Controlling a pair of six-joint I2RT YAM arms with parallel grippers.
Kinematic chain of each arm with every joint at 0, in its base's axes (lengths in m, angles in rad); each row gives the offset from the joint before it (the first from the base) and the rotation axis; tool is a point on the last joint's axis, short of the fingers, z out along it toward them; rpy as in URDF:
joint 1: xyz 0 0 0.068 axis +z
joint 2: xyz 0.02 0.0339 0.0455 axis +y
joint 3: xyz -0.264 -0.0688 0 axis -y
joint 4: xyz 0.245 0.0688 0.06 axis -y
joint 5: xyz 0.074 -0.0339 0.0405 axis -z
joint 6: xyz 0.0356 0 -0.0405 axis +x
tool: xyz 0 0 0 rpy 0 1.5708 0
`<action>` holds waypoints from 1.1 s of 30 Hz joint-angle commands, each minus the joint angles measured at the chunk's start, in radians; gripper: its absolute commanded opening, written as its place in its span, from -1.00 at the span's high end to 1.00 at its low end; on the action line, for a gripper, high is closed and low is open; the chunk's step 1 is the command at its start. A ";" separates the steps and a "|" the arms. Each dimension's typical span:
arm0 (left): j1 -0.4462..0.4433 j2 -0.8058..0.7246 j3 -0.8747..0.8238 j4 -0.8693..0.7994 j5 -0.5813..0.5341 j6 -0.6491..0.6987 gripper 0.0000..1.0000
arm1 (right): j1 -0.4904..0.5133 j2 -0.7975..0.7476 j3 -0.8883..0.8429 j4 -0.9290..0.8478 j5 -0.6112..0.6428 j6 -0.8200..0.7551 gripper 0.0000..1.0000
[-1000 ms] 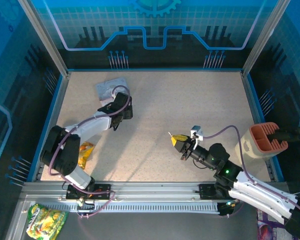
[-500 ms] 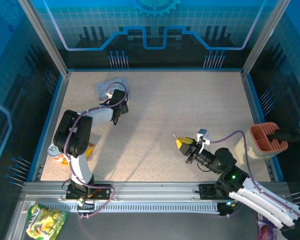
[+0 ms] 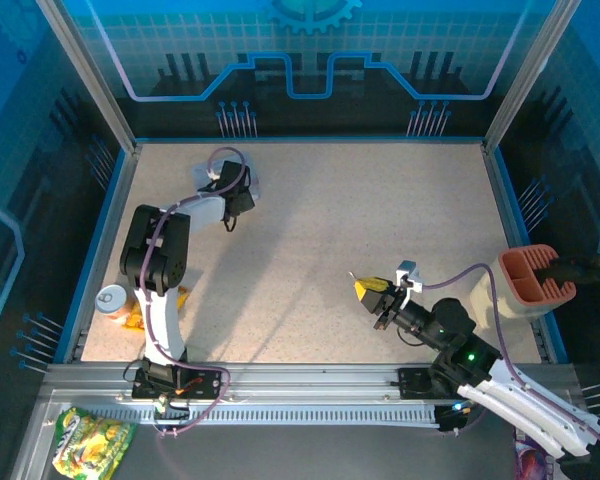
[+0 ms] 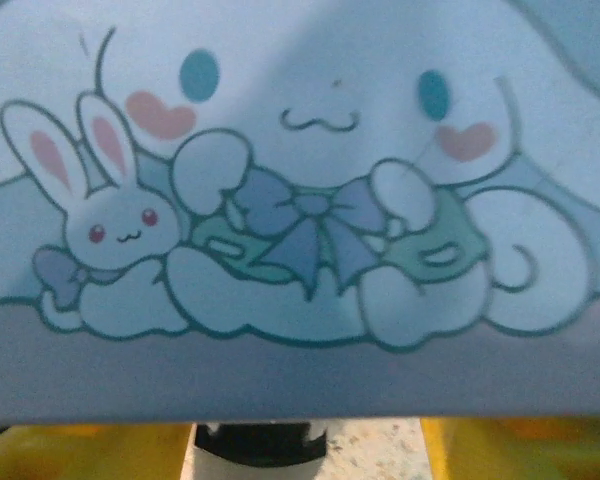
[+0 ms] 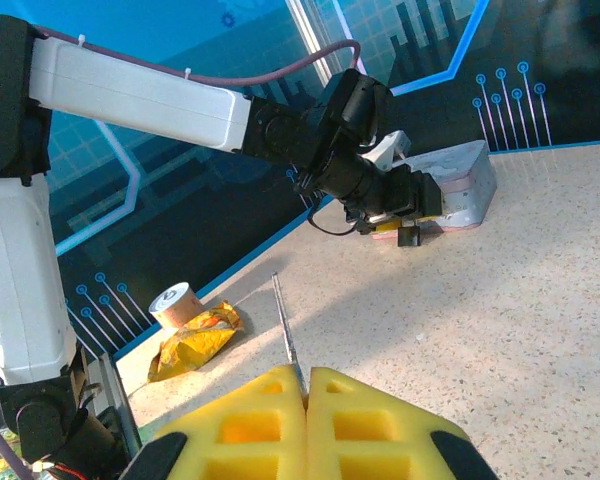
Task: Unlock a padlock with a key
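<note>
A small round white-rimmed roll (image 3: 110, 298) and a crumpled yellow-orange foil bag (image 5: 195, 345) lie touching or nearly so. Both are well apart from the left gripper (image 5: 412, 210), back beside that arm's lower link.

The left gripper reaches to the far side of the speckled table (image 3: 380, 200), right up against the pale blue-grey rectangular tin with the cartoon rabbit and dog picture (image 4: 300, 200). In the left wrist view its yellow fingers (image 4: 80, 450) stand apart, one at each lower corner. The tin's printed face runs across above them and hides their tips. Whether they touch the tin cannot be told. A dark shape sits between the two fingers just under the tin's edge; it is too cut off to tell whether this is the padlock.

Further right, the right gripper (image 5: 307, 385) hangs high over the near part of the table, well apart from the tin. Its yellow fingers are pressed together on the thin grey metal key (image 5: 285, 330). The key's blade sticks out past the fingertips, tilted slightly and pointing towards the far left.

Well to the right of those fingers, just inside the table's blue edge, stands a salmon slotted holder on a cream base (image 3: 530, 278).
</note>
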 commanded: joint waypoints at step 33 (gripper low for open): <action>-0.176 -0.259 -0.244 -0.134 -0.063 -0.072 0.50 | -0.028 0.044 0.014 -0.076 0.011 0.023 1.00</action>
